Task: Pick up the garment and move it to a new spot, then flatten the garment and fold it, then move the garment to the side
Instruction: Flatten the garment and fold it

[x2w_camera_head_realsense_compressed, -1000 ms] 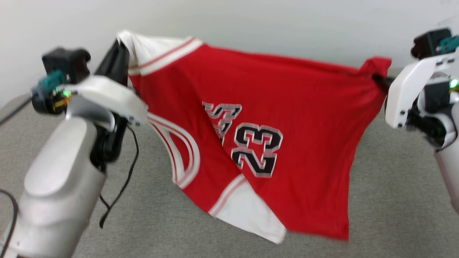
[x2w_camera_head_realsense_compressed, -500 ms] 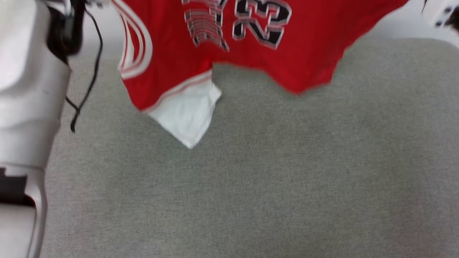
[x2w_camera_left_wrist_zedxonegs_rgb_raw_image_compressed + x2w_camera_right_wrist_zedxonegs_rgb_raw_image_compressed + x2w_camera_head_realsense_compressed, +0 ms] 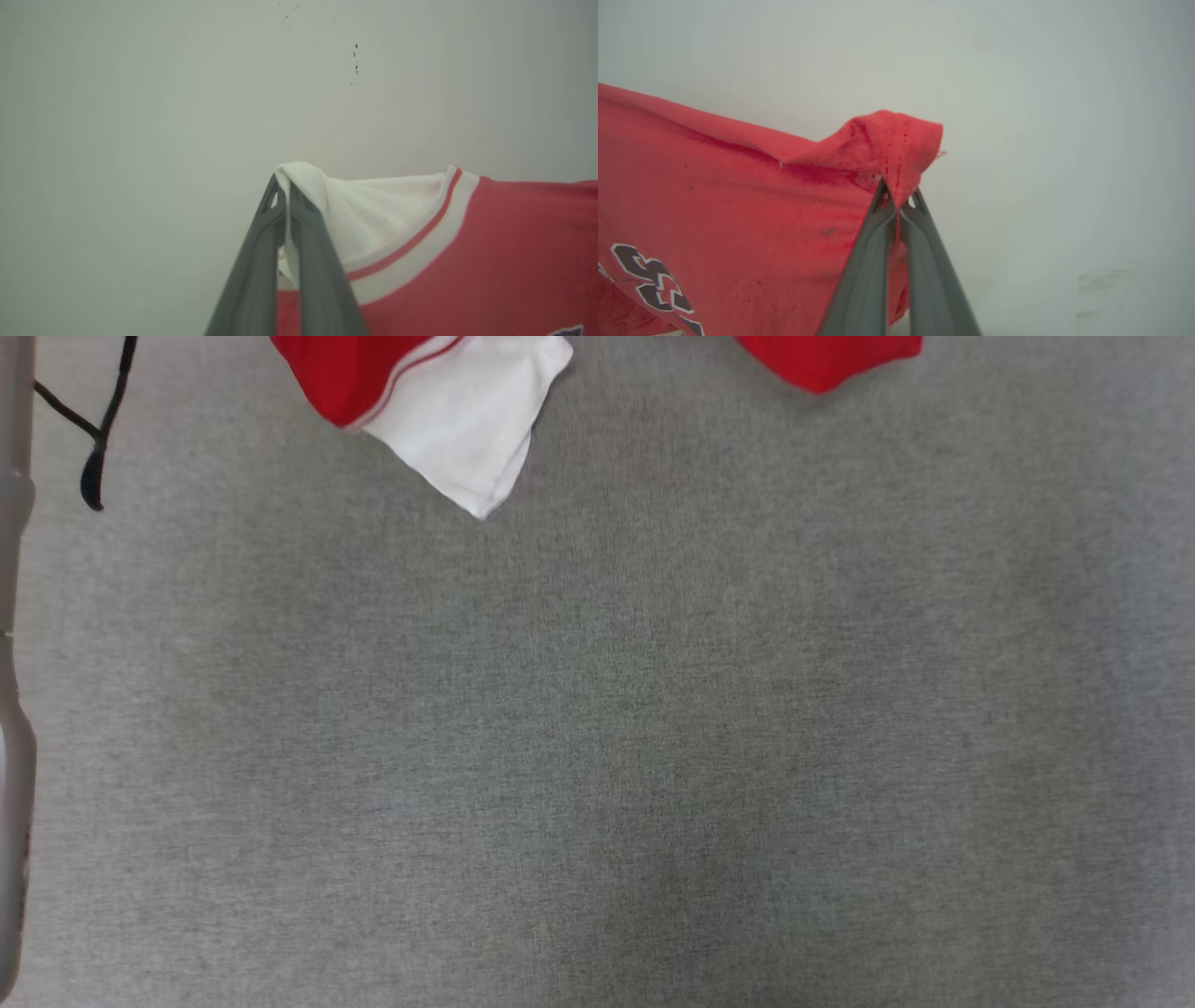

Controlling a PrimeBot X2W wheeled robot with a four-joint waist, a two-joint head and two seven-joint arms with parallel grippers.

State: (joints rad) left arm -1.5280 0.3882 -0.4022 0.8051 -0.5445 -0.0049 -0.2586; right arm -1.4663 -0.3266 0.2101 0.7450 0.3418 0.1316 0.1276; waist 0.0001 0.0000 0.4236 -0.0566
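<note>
Left pincer (image 3: 284,187): clamping tight on a white sleeve fold of the garment (image 3: 472,261), holding it up before a pale wall (image 3: 140,102).
Right pincer (image 3: 899,198): pinching a red hem corner, jaws pressing together.
Garment: hanging stretched between both pincers, its lower white sleeve (image 3: 467,420) and a red corner (image 3: 822,359) dangling over the far side of the grey tabletop (image 3: 597,728).
Cable (image 3: 91,476): drooping near the far left corner.
</note>
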